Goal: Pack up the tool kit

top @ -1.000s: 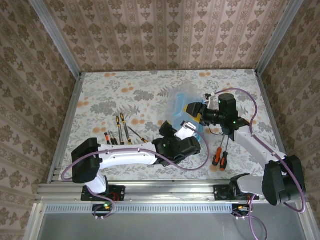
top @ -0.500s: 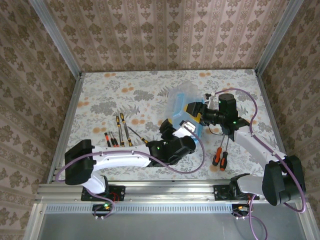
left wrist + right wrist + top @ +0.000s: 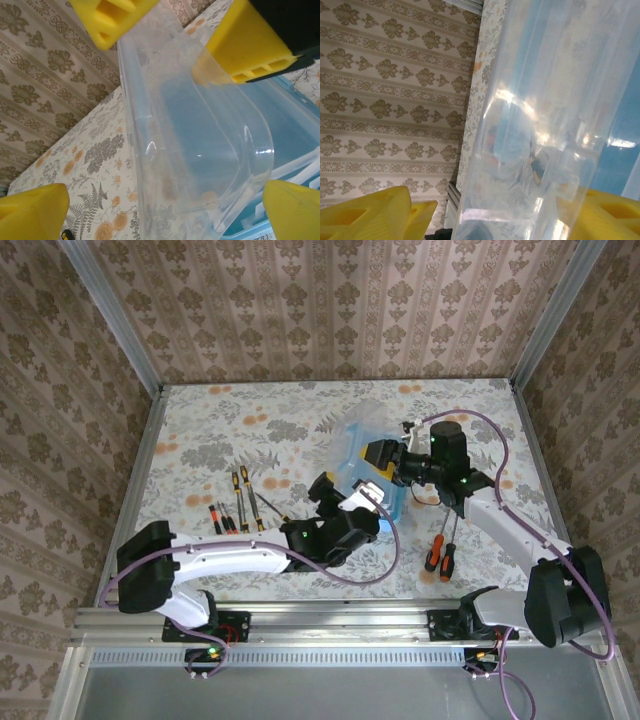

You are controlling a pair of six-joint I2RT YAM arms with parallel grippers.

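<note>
Edges: the surface is bounded by a metal rail on the left, another on the right, and a papered wall at the far side.
Open room: bare surface is seen along the far side and in the far left corner.
Case: set at mid-surface, right of centre, with its clear lid raised on edge.
Right claw: placed astride the lid's upper edge, one yellow finger on each face. Whether the lid is pinched cannot be told.
Left claw: spread wide, nothing held, just on the near side of the case and facing the lid.
Screwdrivers, row: laid left of the case, well apart from it.
Screwdrivers, pair: laid near the right arm.
Change: the left claw is found wider. The right claw is shifted slightly toward the far side. Screwdrivers unmoved.
</note>
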